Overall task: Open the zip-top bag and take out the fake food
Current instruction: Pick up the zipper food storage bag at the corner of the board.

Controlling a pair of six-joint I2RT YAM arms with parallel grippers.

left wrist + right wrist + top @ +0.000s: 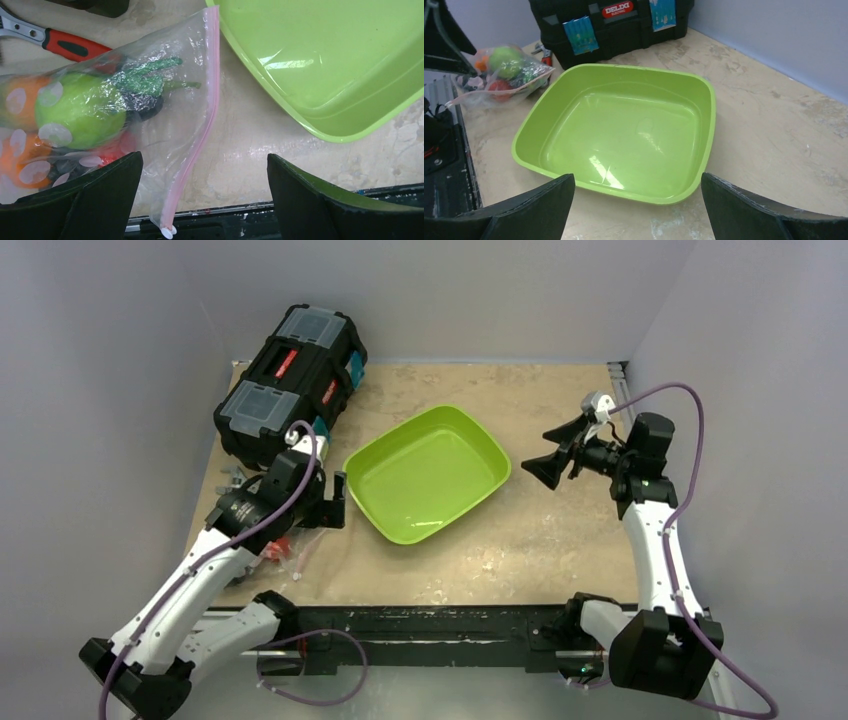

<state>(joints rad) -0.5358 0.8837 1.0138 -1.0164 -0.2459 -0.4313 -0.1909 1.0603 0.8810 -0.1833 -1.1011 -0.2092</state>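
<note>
The toolbox (614, 20) is cut off at its top. The tray (624, 135) sits mid-table. The bag (170, 100) lies just left of it, largely hidden under the left arm (220, 540) from above, and the food (80, 110) inside is blurred by crinkles. The wrench (65, 45) is half covered. The left gripper (205, 165) and right gripper (638, 185) gape, empty.

Plastics on a worn, mottled table (540, 540) — glossy set against matt.
The zip-top bag (170, 115) is seen as clear, crinkled film; the fake food (80, 107) and green tray (624, 130) are rendered in shiny plastic — the toolbox (614, 30) in matt black.
</note>
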